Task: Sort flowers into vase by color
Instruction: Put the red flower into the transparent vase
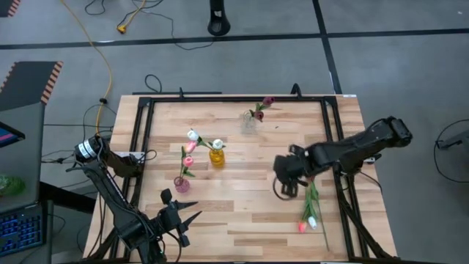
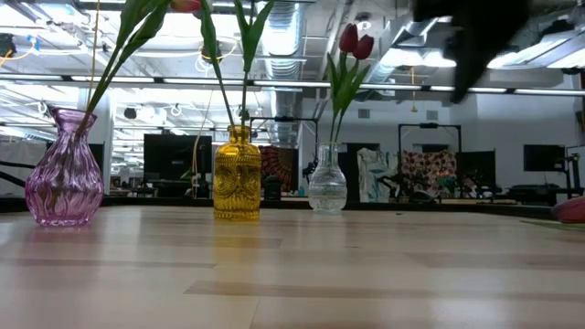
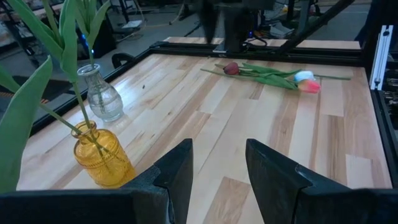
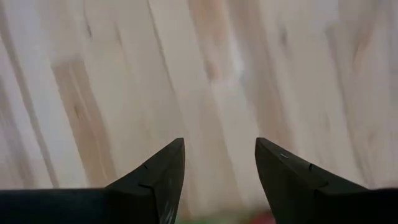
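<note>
Worktop point(image 1: 242, 220) with three vases: a purple vase point(image 1: 181, 184) holding two pink tulips, a yellow vase point(image 1: 217, 157) holding white tulips, and a clear vase point(image 1: 249, 122) holding dark red tulips. Unsorted flowers point(image 1: 310, 209) lie on the right side of the worktop, just beside the right end effector point(image 1: 287, 188); the left wrist view shows one dark red, one white and one pink head among them. Right end effector hangs above bare wood, fingers apart and holding nothing. Left end effector point(image 1: 181, 218) waits at the near left edge, fingers apart and empty. Risk: the stems lie overlapping, so a grasp may lift two flowers at once. A low approach may also drag the stems across the wood.
</note>
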`<action>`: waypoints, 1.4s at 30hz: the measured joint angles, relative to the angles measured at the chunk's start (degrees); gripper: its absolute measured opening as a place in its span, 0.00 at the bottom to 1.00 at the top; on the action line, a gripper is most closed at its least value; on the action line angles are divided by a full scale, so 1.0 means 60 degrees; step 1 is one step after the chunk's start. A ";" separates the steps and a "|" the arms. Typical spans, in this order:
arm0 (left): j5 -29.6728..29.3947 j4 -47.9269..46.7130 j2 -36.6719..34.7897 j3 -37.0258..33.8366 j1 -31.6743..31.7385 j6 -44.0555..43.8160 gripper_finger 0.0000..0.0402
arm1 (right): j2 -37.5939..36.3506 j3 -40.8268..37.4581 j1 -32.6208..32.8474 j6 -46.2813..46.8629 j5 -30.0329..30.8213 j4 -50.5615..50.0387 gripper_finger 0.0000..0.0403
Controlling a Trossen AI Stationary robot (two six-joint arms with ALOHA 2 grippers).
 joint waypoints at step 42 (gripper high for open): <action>0.0003 0.0022 0.0000 0.0000 0.0004 0.0044 0.34 | -0.0428 -0.4159 0.3978 0.8078 -0.2932 0.0391 0.44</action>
